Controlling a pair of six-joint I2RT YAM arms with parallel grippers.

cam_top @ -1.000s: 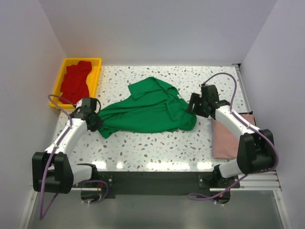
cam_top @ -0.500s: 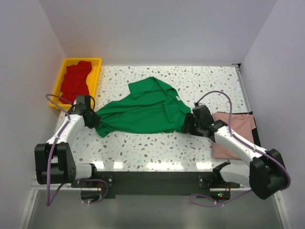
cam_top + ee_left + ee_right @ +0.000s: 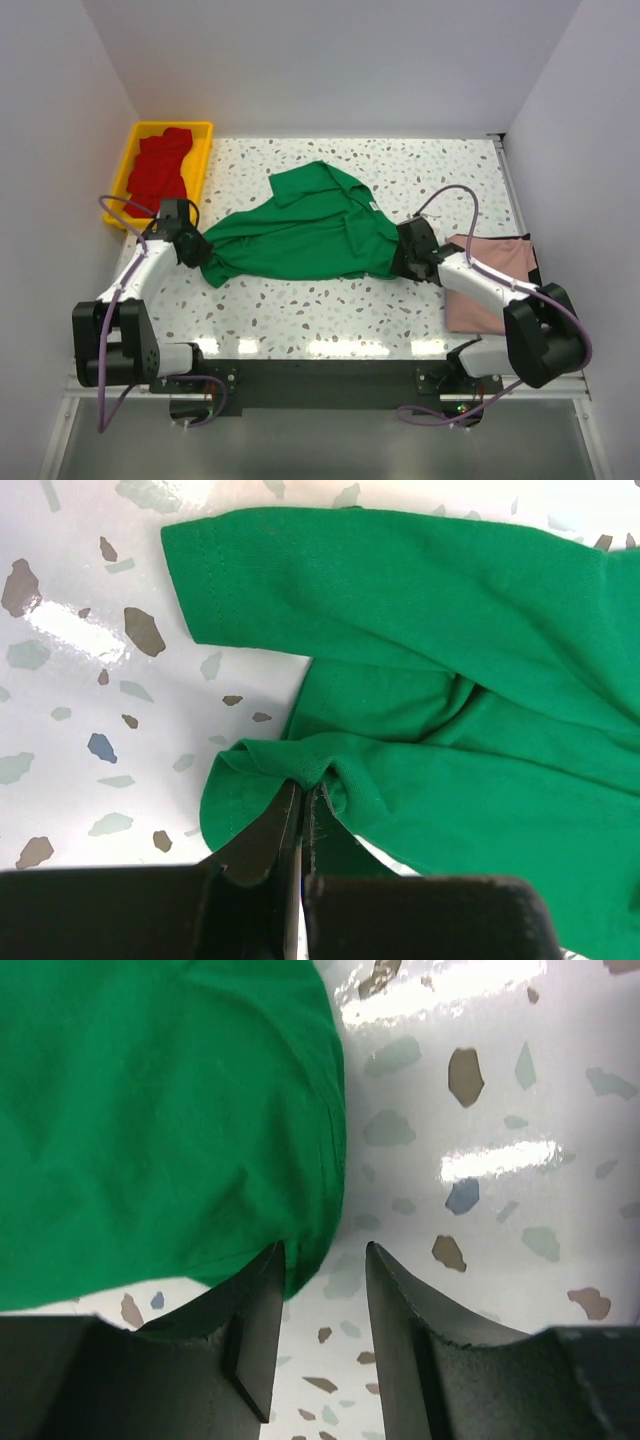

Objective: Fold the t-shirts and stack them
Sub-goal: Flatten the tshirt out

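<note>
A bright green t-shirt (image 3: pixel 300 235) lies crumpled across the middle of the speckled table. My left gripper (image 3: pixel 196 252) is shut on a fold of its left edge; in the left wrist view the fingers (image 3: pixel 262 840) pinch the green cloth (image 3: pixel 430 680). My right gripper (image 3: pixel 408 255) is open at the shirt's right edge; in the right wrist view (image 3: pixel 322 1252) the cloth's hem (image 3: pixel 180 1130) lies partly between the jaws, unpinched. A dusty pink t-shirt (image 3: pixel 490 280) lies flat at the right. Red t-shirts (image 3: pixel 160 170) are piled in the yellow tray.
The yellow plastic tray (image 3: pixel 203 158) stands at the back left corner. White walls close in the table on three sides. The arm bases and a black rail sit along the near edge.
My right gripper came down from behind the shirt's right side to its lower right edge, then closed in on the hem. My left gripper shifted slightly left, keeping its hold.
</note>
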